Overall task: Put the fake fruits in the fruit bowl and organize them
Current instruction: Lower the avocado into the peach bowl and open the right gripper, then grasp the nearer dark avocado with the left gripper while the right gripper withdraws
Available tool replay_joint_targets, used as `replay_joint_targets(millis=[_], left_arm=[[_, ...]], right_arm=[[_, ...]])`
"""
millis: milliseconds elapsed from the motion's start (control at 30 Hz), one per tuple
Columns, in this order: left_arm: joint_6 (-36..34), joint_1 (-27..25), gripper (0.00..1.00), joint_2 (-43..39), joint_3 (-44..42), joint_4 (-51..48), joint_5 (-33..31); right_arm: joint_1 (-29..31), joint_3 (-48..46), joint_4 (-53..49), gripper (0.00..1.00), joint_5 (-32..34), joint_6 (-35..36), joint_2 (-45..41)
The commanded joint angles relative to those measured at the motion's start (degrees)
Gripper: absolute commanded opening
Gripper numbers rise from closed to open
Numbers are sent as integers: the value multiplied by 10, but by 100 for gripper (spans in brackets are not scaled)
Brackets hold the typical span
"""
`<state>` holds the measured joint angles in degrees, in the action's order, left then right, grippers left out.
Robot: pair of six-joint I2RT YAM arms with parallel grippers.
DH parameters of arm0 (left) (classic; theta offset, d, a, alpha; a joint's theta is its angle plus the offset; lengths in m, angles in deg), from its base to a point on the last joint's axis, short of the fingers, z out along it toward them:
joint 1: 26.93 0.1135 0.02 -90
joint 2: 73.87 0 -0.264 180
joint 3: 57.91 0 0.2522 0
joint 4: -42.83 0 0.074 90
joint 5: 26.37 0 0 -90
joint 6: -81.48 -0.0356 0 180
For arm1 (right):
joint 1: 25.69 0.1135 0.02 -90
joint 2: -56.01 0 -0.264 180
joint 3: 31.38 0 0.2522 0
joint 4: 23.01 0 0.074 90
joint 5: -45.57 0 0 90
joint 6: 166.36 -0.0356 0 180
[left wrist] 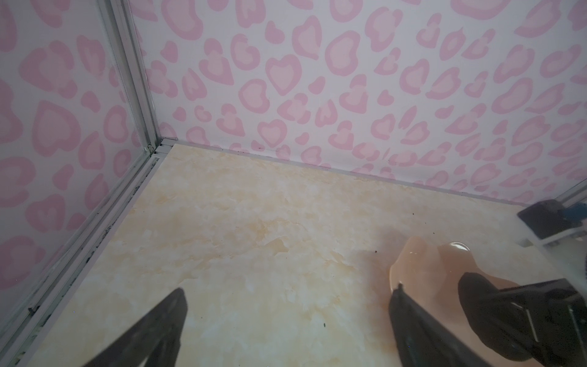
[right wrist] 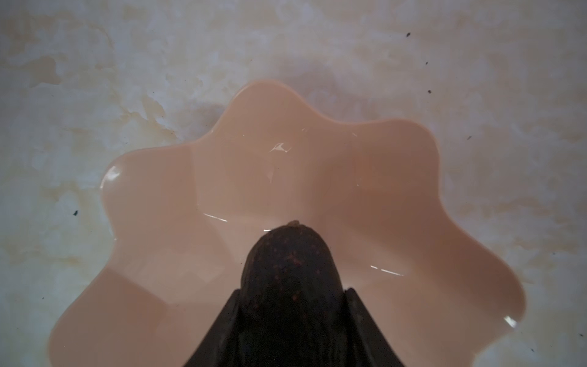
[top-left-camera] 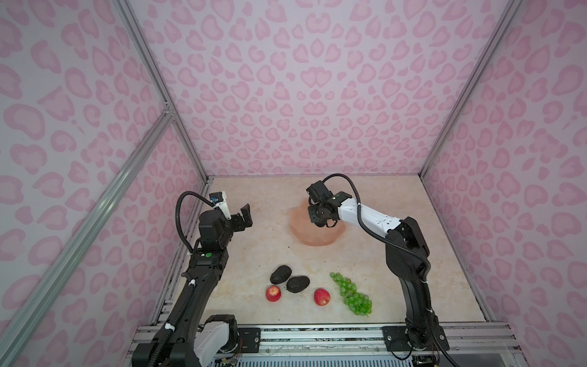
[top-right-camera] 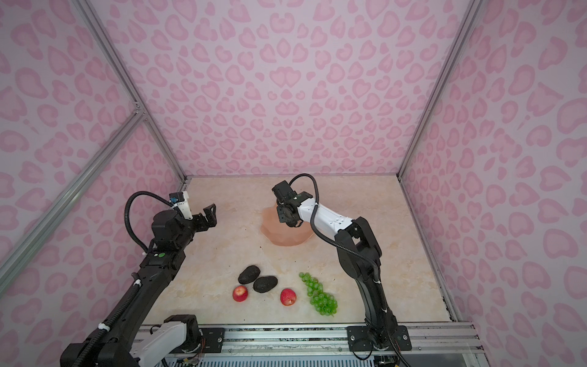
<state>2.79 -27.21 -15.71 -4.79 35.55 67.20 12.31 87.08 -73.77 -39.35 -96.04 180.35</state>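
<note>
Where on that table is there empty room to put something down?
Crowded: the front, where dark bumpy avocados, red apples and green grapes cluster. Bare: the wide strip between them and the glossy peach scalloped bowl, plus the far-left corner.

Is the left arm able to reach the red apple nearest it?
Probably yes: the left gripper is open and empty, and that apple lies uncovered on the table on the left, an avocado close by but not over it.
</note>
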Motion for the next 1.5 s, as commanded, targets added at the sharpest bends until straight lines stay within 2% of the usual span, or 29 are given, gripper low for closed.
replay_joint_targets(millis=[0,100,367,533,633,733,1100,1233,1467], left_arm=[[-5,0,100,4,14,-18,6],[-9,-2,99,16,36,-65,-10],[-22,-16,95,22,75,-196,53],[-29,-75,93,11,75,-277,29],[-27,-103,91,12,79,-326,20],[-24,-129,90,15,90,-371,12],[23,-250,84,76,127,-507,-6],[40,-278,83,96,123,-511,-10],[59,-313,82,145,111,-488,-7]], right_arm=[[-2,23,-20,39,-24,17,32],[-3,30,-22,42,-25,13,52],[-15,13,-7,54,-34,-5,64],[-27,14,6,65,-59,-3,36],[-35,3,20,76,-76,-4,-5],[-44,-46,60,82,-86,-11,-70],[-91,-278,155,90,-93,-42,-295],[-107,-332,171,92,-95,-50,-337],[-123,-365,191,98,-94,-49,-373]])
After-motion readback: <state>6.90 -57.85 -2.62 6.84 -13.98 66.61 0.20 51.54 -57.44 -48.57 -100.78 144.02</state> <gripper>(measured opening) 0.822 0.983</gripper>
